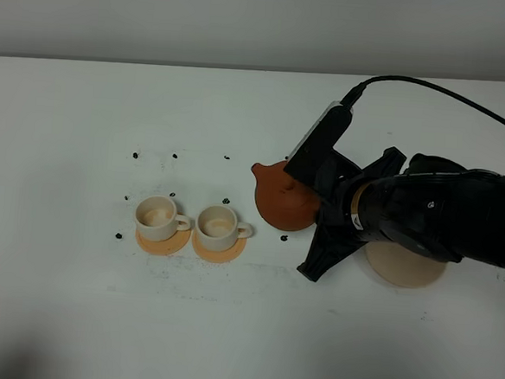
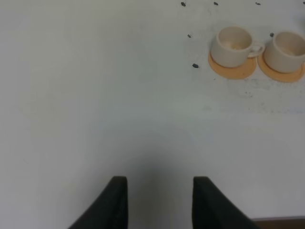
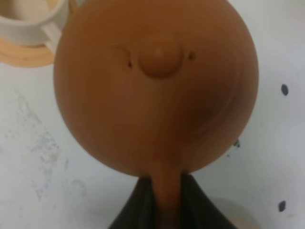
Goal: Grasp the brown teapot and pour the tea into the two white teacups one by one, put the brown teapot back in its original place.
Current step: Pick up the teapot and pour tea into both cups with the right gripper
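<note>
My right gripper (image 3: 167,202) is shut on the loop handle of the brown teapot (image 1: 279,200), holding it away from the pale beige disc (image 1: 407,270), which is partly hidden under the arm. The teapot's spout points toward the far left. In the right wrist view the teapot's (image 3: 157,86) knobbed lid fills the picture. The two white teacups (image 1: 158,218) (image 1: 219,226) stand on orange coasters left of the teapot, both also visible in the left wrist view (image 2: 232,45) (image 2: 287,50). My left gripper (image 2: 159,183) hovers over bare table, fingers apart and holding nothing.
Small black specks (image 1: 175,156) lie scattered on the white table around the cups. One cup's rim and its orange coaster (image 3: 24,55) show beside the teapot in the right wrist view. The table's near edge (image 2: 281,220) shows close to the left gripper.
</note>
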